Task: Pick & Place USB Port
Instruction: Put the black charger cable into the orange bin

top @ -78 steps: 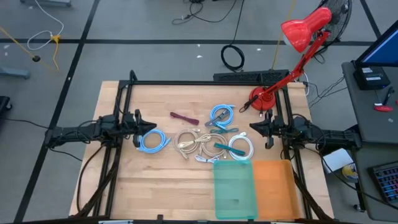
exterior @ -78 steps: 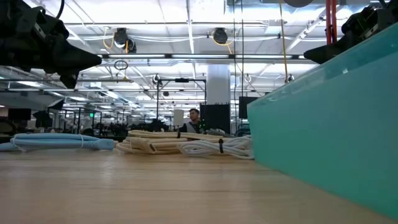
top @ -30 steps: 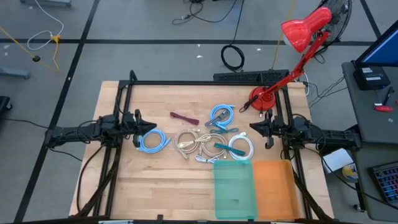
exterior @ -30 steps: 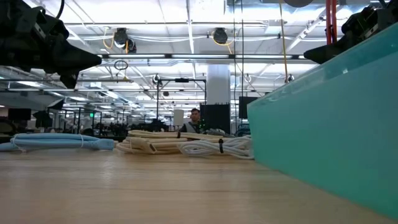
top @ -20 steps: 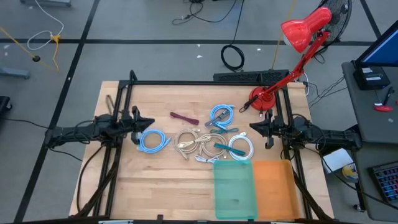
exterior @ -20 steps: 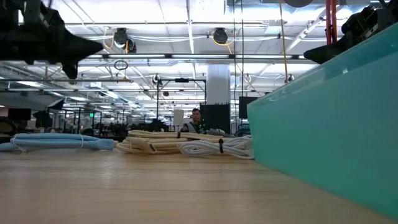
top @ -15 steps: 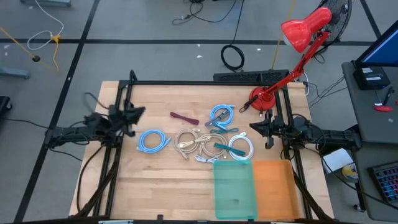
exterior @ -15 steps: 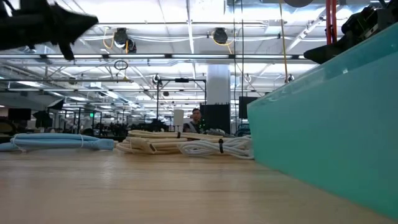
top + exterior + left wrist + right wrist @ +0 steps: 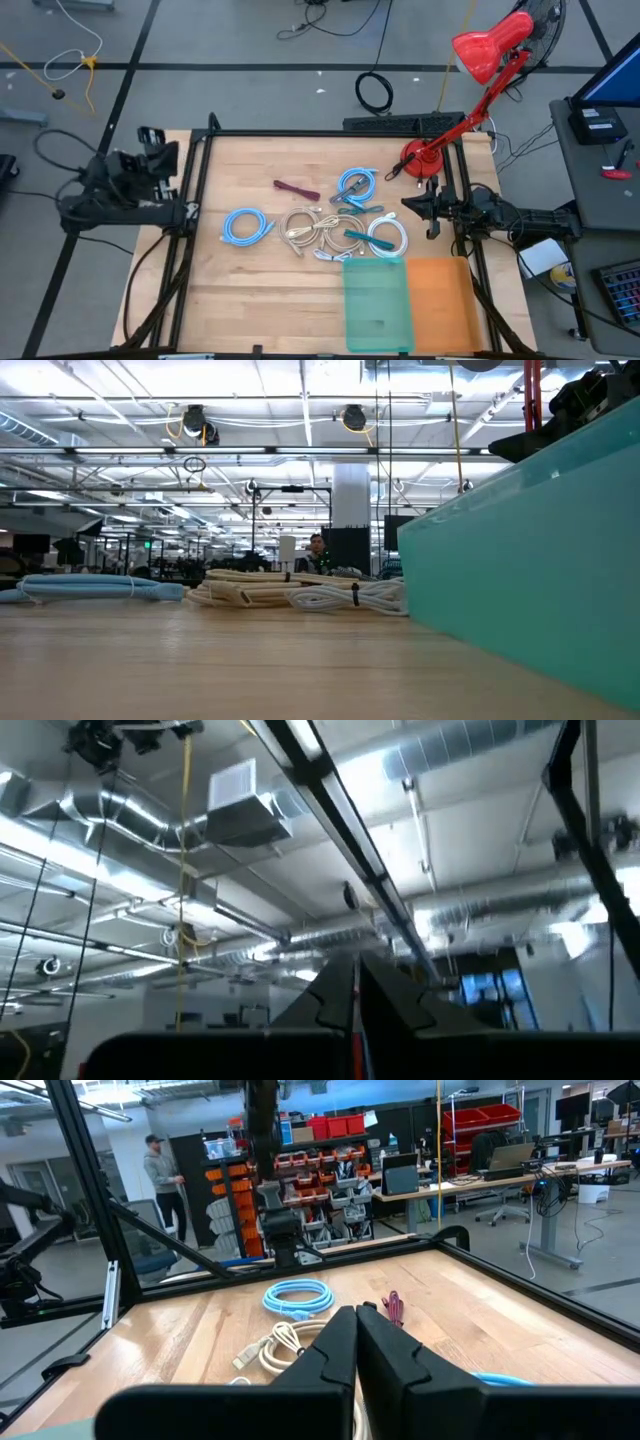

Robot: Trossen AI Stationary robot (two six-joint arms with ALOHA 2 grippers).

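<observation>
Cables (image 9: pixel 320 230) mid-table, left tool (image 9: pixel 356 982) closed, off table edge, right tool (image 9: pixel 357 1318) closed nearby.

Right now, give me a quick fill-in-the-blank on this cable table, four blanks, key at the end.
1. The teal bin sits directly beside a bin coloured ____.
2. The red desk lamp has its base on the table's far ____ corner.
3. The lone light blue cable coil lies nearest the ____ arm's side.
4. The right gripper fingers are ____, holding nothing.

Missing words: orange; right; left; shut
</observation>
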